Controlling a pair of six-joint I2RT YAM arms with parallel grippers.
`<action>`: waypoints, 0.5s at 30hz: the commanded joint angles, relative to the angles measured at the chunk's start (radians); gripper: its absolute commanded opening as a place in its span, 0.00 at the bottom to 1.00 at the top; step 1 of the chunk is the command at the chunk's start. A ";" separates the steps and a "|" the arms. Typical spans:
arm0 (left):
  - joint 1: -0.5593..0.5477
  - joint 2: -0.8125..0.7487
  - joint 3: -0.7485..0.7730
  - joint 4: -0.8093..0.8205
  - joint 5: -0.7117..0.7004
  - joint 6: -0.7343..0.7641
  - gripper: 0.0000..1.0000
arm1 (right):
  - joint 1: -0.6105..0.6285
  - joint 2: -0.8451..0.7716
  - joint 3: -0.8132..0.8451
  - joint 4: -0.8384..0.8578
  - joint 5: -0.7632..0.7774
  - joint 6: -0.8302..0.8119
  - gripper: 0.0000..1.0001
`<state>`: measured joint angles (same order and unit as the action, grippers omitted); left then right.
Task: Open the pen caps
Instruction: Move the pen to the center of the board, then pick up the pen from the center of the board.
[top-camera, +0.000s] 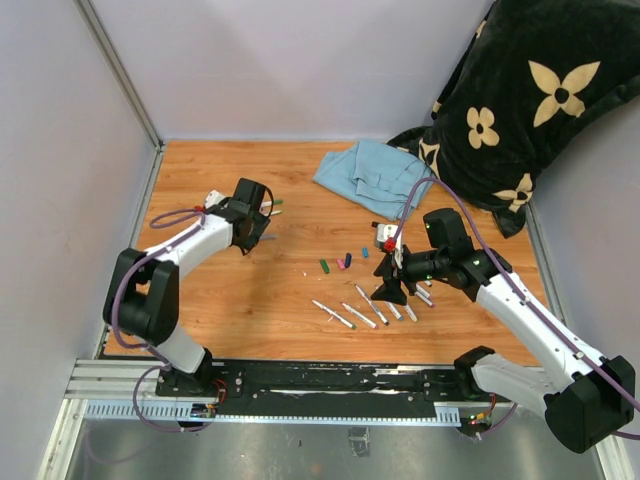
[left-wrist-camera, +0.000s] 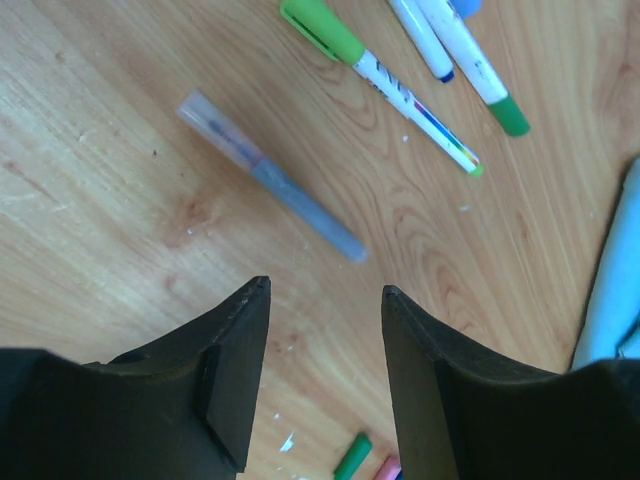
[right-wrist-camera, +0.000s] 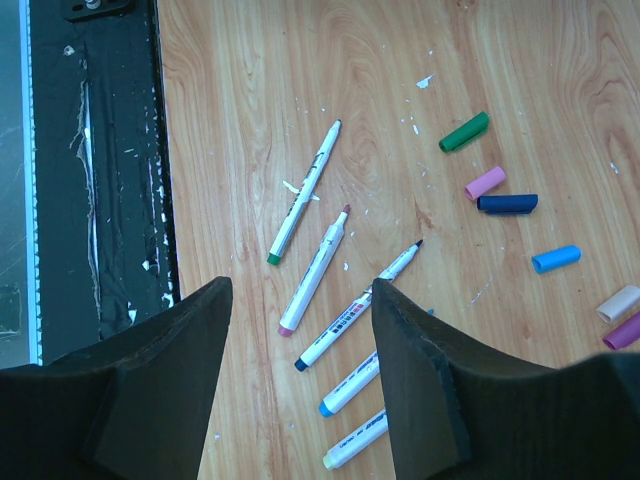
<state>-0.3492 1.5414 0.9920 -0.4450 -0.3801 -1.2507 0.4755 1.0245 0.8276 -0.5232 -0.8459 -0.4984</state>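
Across the worktop (top-camera: 250, 300) I see a dark blanket (top-camera: 530, 100) in the far right corner, with a blue cloth (top-camera: 370, 175) beside it. My left fingers (left-wrist-camera: 235, 360) are spread and empty over a bluish pen (left-wrist-camera: 272, 178). Just past it, a lime cap (left-wrist-camera: 322, 30) is still on its marker (left-wrist-camera: 400, 95). My right fingers (right-wrist-camera: 420, 360) are also spread, holding nothing, above a row of uncapped markers (right-wrist-camera: 305, 193). Beyond these, mid-worktop, lie loose caps: green (right-wrist-camera: 464, 132), pink (right-wrist-camera: 485, 183), navy (right-wrist-camera: 507, 203) and light blue (right-wrist-camera: 556, 259).

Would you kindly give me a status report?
Left gripper, right gripper: fingers apart, empty. Loose caps beside uncapped markers. Green-capped marker near left. Nothing obstructing.
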 joint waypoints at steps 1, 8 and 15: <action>-0.003 0.119 0.086 -0.164 -0.082 -0.180 0.52 | -0.028 -0.011 0.028 -0.014 -0.009 -0.014 0.59; -0.005 0.236 0.174 -0.232 -0.116 -0.238 0.52 | -0.028 -0.012 0.028 -0.014 -0.008 -0.014 0.59; -0.005 0.373 0.315 -0.337 -0.146 -0.202 0.54 | -0.028 -0.015 0.028 -0.014 -0.010 -0.014 0.59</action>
<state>-0.3504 1.8576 1.2354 -0.6907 -0.4595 -1.4487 0.4755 1.0245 0.8276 -0.5247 -0.8459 -0.4984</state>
